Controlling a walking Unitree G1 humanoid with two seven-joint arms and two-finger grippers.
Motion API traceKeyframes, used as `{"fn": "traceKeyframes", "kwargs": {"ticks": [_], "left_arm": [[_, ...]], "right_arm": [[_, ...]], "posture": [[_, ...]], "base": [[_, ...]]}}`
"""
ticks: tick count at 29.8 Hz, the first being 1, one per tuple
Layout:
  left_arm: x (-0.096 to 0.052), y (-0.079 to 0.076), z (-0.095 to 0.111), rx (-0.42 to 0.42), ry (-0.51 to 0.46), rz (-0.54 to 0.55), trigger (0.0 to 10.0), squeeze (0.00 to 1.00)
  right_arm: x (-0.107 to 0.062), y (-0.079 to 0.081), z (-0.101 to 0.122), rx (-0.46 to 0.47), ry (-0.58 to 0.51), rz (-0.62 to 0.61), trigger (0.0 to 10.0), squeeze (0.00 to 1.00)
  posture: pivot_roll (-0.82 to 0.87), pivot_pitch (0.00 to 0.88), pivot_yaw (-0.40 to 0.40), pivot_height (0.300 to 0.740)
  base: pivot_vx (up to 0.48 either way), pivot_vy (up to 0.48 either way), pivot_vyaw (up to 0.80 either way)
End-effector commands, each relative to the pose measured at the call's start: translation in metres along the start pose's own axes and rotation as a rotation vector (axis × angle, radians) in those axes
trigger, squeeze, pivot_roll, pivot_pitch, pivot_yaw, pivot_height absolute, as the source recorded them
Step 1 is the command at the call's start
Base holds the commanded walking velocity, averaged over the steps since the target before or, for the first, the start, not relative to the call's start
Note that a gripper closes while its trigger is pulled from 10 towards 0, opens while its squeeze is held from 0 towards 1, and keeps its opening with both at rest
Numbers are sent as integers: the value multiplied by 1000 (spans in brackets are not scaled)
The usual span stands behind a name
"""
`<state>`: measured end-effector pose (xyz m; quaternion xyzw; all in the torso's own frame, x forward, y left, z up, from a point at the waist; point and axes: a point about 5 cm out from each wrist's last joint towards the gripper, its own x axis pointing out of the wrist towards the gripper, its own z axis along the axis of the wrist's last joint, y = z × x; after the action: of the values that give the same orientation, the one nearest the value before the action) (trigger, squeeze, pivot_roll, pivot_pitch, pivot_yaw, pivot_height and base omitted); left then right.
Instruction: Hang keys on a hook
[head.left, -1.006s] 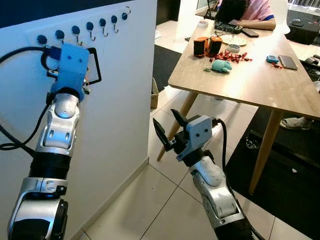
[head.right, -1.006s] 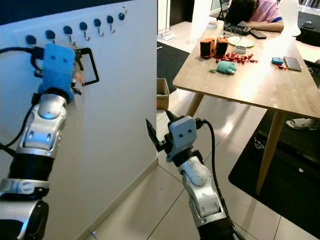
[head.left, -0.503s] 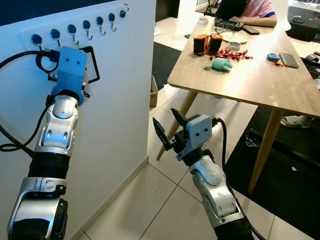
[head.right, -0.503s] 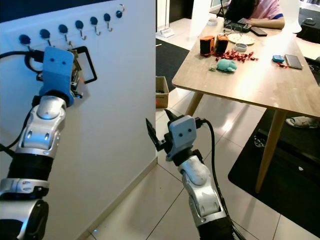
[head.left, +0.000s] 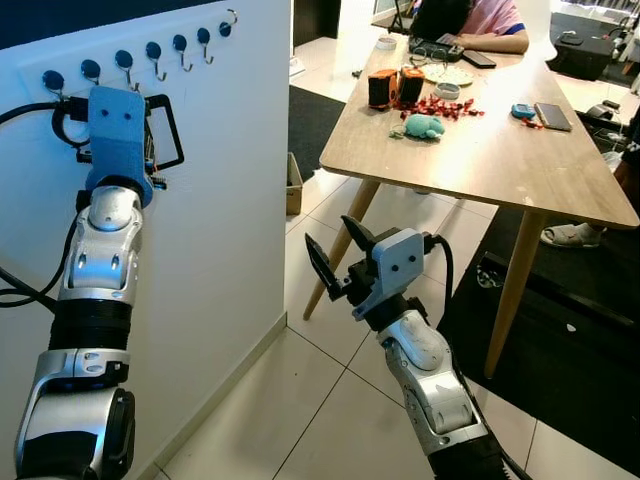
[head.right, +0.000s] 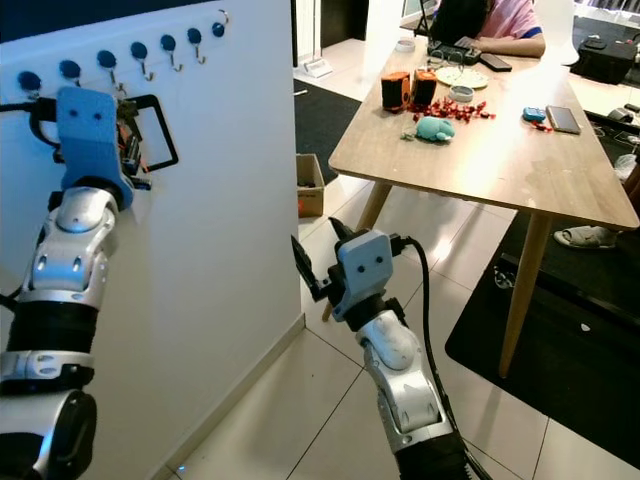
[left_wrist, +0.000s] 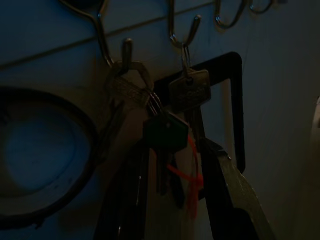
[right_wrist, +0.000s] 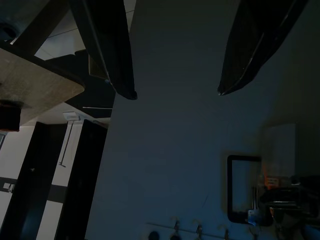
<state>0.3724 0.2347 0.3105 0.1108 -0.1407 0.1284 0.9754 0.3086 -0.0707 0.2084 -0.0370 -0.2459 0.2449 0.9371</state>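
My left arm is raised against the white wall (head.left: 230, 180) on my left, its jaws (left_wrist: 172, 200) up at the row of hooks. In the left wrist view the keys (left_wrist: 165, 132) hang between my two black fingers (left_wrist: 225, 185), their ring already looped over a metal hook (left_wrist: 117, 52), with one small silver key (left_wrist: 189, 89) dangling from the next hook along and a red tag (left_wrist: 192, 177) trailing below. The fingers stand a little apart on either side of the bunch, and I cannot tell whether they are gripping it or have let go.

To finish this well, I judge I should make sure the ring sits deep in the curve of the hook, ease the jaws apart fully, then draw straight back from the wall without snagging the red tag or the ring.

I count seven round-headed hooks (head.left: 152, 49) in the row on the wall, and one bunch of keys.

Further right, my right gripper (head.left: 340, 262) hangs idle over the tiled floor, jaws spread wide and empty. Beyond it stands a wooden desk (head.left: 480, 160) with a person seated at its far end.
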Motion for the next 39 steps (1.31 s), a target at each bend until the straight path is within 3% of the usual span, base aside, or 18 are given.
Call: {"fn": "traceKeyframes", "kwargs": {"ticks": [1, 3, 4, 5, 6, 7, 11, 12, 24, 25, 27, 28, 29, 30, 31, 32, 39], "left_arm": [[-1, 11, 9, -37, -34, 53, 10000, 0], [-2, 12, 13, -50, -52, 63, 9765, 0], [-2, 12, 15, -57, -63, 69, 7922, 0], [-3, 13, 17, -62, -72, 74, 7255, 0], [-3, 14, 18, -64, -75, 77, 5686, 0], [-4, 14, 20, -67, -81, 80, 4745, 0], [-5, 14, 21, -72, -89, 75, 4863, 0], [-6, 14, 22, -74, -90, 75, 10000, 0], [-8, 17, 25, -127, -93, 63, 10000, 0], [-9, 19, 24, -123, -92, 67, 8118, 0], [-9, 20, 24, -120, -92, 69, 8118, 0], [-9, 20, 24, -118, -92, 70, 4667, 0], [-9, 20, 24, -118, -92, 71, 4667, 0], [-10, 20, 24, -114, -95, 72, 1020, 0], [-10, 20, 24, -110, -97, 73, 1020, 0], [-13, 18, 24, -88, -104, 61, 0, 0], [-22, 13, 18, -75, -85, 29, 0, 0]], "right_arm": [[-4, 1, -3, 4, 15, 4, 10000, 0], [-3, 2, -3, 6, 15, 6, 10000, 0], [-3, 2, -3, 6, 15, 7, 10000, 0], [-3, 2, -3, 7, 14, 8, 10000, 0], [-3, 2, -3, 7, 14, 9, 10000, 0], [-3, 2, -3, 8, 15, 9, 10000, 0], [-3, 3, -3, 9, 15, 10, 10000, 0], [-3, 3, -3, 9, 15, 10, 10000, 0], [-3, 3, -4, 11, 17, 9, 10000, 0], [-3, 3, -4, 12, 17, 10, 10000, 0], [-3, 3, -4, 12, 17, 10, 10000, 0], [-3, 3, -4, 12, 18, 10, 10000, 0], [-3, 3, -4, 12, 18, 11, 10000, 0], [-3, 4, -4, 12, 18, 11, 10000, 0], [-3, 4, -4, 13, 18, 11, 10000, 0], [-3, 4, -4, 13, 17, 12, 10000, 0], [-3, 4, -4, 14, 18, 13, 10000, 0]], "posture": [[126, 194, -7, 740], [126, 195, -7, 740], [127, 196, -8, 740], [127, 196, -8, 740], [127, 196, -8, 740], [127, 197, -8, 740], [127, 199, -8, 740], [127, 200, -8, 740], [129, 201, -7, 740], [129, 201, -7, 740], [131, 201, -7, 740], [131, 201, -7, 740], [131, 201, -7, 740], [131, 201, -8, 740], [131, 201, -8, 740], [134, 201, -8, 740], [133, 200, -6, 740]], "base": [[0, 0, 0], [0, 0, 0], [0, 0, 0], [0, 0, 0], [0, 0, 0], [0, 0, 0], [0, 0, 0], [0, 0, 0], [0, 0, 0], [0, 0, 0], [0, 0, 0], [0, 0, 0], [0, 0, 0], [0, 0, 0], [0, 0, 0], [0, 0, 0], [0, 0, 0]]}}
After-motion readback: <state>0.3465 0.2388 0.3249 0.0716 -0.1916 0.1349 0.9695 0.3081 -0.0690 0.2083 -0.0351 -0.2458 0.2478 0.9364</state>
